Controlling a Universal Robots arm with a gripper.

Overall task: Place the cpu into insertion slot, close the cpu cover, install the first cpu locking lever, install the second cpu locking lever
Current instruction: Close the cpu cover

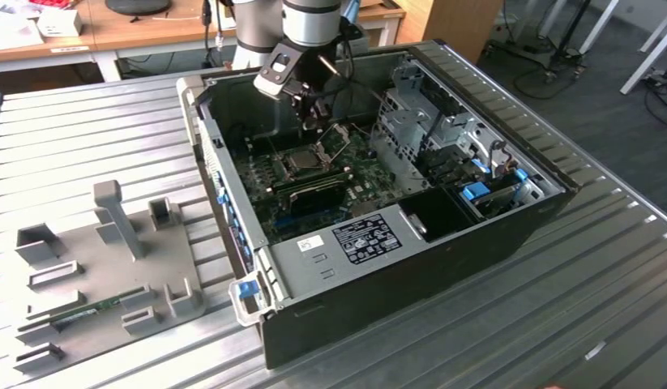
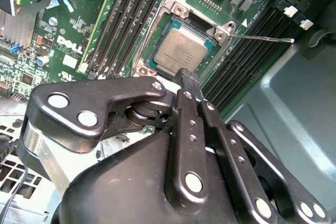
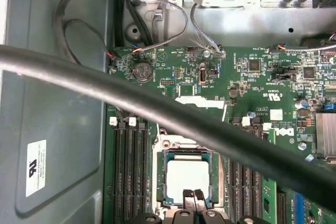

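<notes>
Exterior view: the arm reaches down into the open computer case (image 1: pixel 452 203), which sits on the ribbed metal tabletop (image 1: pixel 84 121). The claw (image 1: pixel 314 121) hangs low over the green motherboard (image 1: pixel 322 185). The cpu cover (image 1: pixel 339 139) is tilted up just beside it, not closed. A grey fixture plate (image 1: pixel 106 267) lies on the exterior view's left, close beside the case.

Second wrist view: the cpu (image 2: pixel 181 51) is seated flat in the insertion slot (image 2: pixel 177 4). Claw fingers are pressed together with nothing between them, tips right at the cpu's edge. I can't tell if they're touching it. A thin locking lever (image 2: pixel 268 39) sticks out free, crossing over the memory slots (image 2: pixel 131 19).

First wrist view: same read. The cpu is in the slot and the claw tips are together at its edge. A thick cable (image 3: pixel 157 106) crosses in front.
</notes>
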